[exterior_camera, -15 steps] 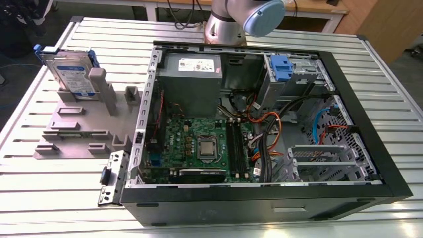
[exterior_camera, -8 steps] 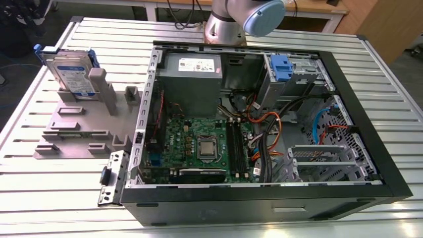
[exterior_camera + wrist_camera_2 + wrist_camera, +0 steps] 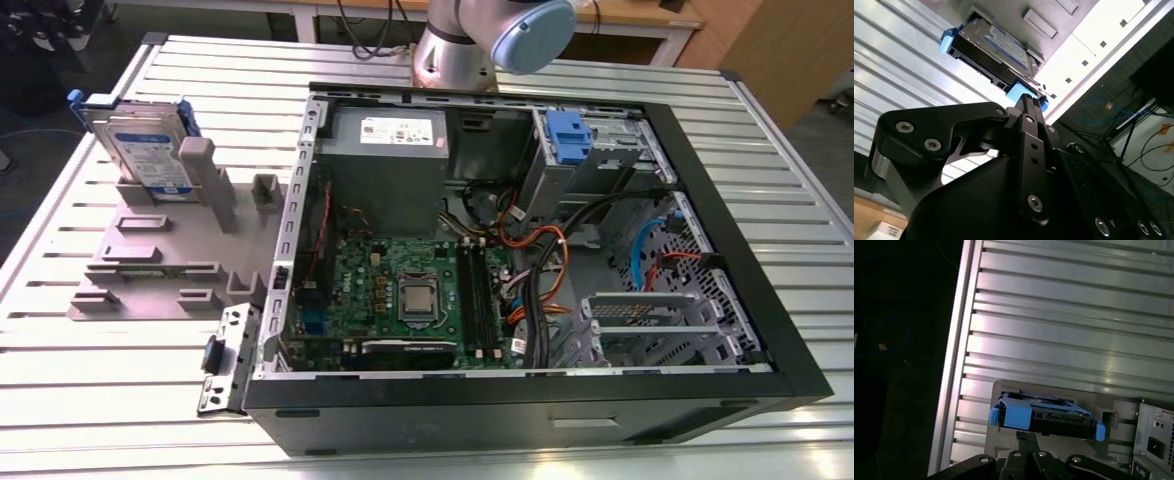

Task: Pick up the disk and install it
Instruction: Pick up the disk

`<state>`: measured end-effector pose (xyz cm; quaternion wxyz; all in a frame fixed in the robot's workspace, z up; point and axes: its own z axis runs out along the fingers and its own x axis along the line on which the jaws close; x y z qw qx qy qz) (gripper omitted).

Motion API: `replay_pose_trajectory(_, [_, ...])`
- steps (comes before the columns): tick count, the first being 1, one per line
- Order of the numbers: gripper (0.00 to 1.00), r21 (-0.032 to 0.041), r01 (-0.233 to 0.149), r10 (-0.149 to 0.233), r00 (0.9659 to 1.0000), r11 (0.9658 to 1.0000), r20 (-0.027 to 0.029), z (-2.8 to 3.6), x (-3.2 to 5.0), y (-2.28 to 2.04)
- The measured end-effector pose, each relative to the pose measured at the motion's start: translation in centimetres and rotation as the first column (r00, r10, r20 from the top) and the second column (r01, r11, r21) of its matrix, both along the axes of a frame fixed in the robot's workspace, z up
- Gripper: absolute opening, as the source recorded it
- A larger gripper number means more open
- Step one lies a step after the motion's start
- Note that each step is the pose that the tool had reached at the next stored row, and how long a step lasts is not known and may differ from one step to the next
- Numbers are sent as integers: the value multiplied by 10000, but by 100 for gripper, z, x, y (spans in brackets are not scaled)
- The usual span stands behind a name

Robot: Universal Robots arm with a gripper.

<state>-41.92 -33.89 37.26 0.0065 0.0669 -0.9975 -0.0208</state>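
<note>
You get bright, even overhead light in the exterior view. The ribbed silver aluminium table (image 3: 80,400) carries soft pale streaks along its slats. The open black computer case (image 3: 534,420) stays readable inside, with shadow deepening along its wall at the exterior view's left. In the second wrist view the table's pale edge strip (image 3: 1104,35) burns out to flat white glare, while the black metal gripper (image 3: 1026,100) sits in heavy shadow, close to a silhouette. In the first wrist view a broad sheen runs across the slats, and the dark floor (image 3: 899,365) beyond the table falls to near black.
</note>
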Motion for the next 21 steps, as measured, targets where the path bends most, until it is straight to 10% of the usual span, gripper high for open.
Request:
replay_pose_trajectory(10, [11,0,-1682,1682,9858,9858,-1,-2,0,0])
replay_pose_trajectory(21, [11,0,-3150,3150,9491,9491,0,-4,0,0])
